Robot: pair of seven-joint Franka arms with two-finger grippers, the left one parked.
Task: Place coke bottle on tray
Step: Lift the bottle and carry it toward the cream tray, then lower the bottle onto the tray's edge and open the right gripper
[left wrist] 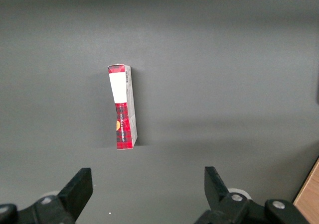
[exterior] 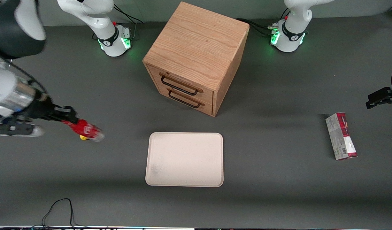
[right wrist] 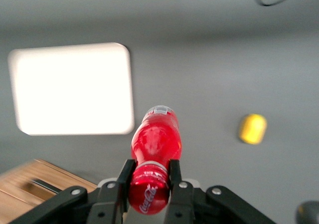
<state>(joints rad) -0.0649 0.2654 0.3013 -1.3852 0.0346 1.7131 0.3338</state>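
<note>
Gripper sits toward the working arm's end of the table, raised off it, fingers clamped on the coke bottle at its label end. Bottle is held tilted, clear base pointing toward the tray, not over it. Yellow lump on the table just under the bottle. Tray lies flat in front of the wooden cabinet. Red-grey box lies toward the parked arm's end.
</note>
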